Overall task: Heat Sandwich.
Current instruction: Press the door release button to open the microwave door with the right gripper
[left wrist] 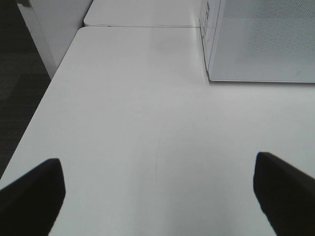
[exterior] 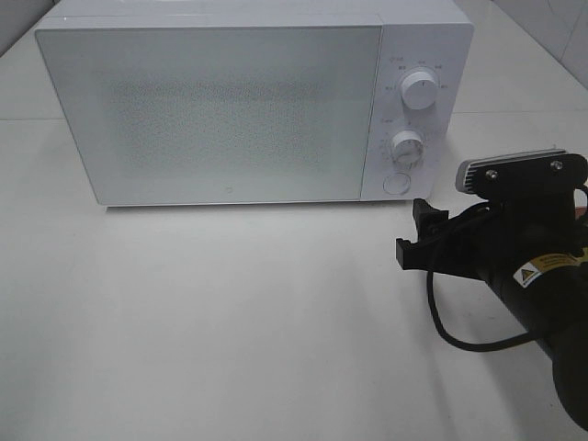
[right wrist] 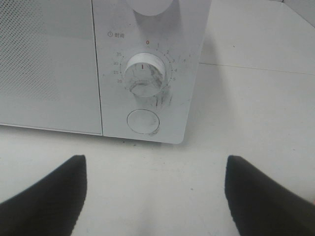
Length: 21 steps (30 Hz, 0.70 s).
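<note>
The white microwave (exterior: 220, 101) stands at the back of the table with its door shut. The sandwich and its pink plate are out of view. My right gripper (exterior: 413, 231) is open and empty, a little in front of the microwave's lower right corner. In the right wrist view the right gripper (right wrist: 155, 196) faces the timer knob (right wrist: 144, 73) and the round button (right wrist: 143, 121) below it, without touching them. My left gripper (left wrist: 157, 191) is open and empty over bare table, with the microwave's left side (left wrist: 261, 39) ahead of it. The left arm does not show in the exterior view.
The control panel has an upper knob (exterior: 421, 90), a lower knob (exterior: 405, 147) and a round button (exterior: 396, 183). The white table (exterior: 230, 322) runs in front of the microwave. Its left edge (left wrist: 44, 103) drops to a dark floor.
</note>
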Tool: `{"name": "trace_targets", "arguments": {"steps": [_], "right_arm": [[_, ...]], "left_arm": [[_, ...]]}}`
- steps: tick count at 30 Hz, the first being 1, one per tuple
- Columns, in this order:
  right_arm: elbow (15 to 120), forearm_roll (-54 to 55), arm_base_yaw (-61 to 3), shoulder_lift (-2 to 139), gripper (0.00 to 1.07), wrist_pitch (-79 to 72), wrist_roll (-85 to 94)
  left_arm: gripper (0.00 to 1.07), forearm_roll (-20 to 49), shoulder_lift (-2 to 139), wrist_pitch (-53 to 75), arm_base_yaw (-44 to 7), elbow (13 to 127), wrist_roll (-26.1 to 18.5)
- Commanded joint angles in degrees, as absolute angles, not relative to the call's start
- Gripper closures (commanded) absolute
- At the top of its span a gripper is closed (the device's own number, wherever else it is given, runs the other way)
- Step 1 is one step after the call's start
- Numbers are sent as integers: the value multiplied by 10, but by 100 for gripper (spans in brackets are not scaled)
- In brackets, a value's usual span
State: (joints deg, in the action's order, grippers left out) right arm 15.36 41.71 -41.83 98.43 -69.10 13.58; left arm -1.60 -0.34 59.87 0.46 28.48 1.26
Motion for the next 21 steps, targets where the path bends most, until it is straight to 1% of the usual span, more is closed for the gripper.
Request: {"name": "trace_targets", "arguments": {"steps": [1, 8, 13, 21], "right_arm": [[154, 413, -421, 985, 31, -731, 131], [154, 413, -421, 985, 31, -726, 122], [154, 413, -421, 985, 31, -726, 73], [154, 413, -421, 985, 31, -725, -110]], "left_arm": [[9, -17, -18, 594, 6, 283, 15], [9, -17, -18, 594, 6, 283, 15], [9, -17, -18, 594, 6, 283, 15], [9, -17, -18, 594, 6, 283, 15]]}}
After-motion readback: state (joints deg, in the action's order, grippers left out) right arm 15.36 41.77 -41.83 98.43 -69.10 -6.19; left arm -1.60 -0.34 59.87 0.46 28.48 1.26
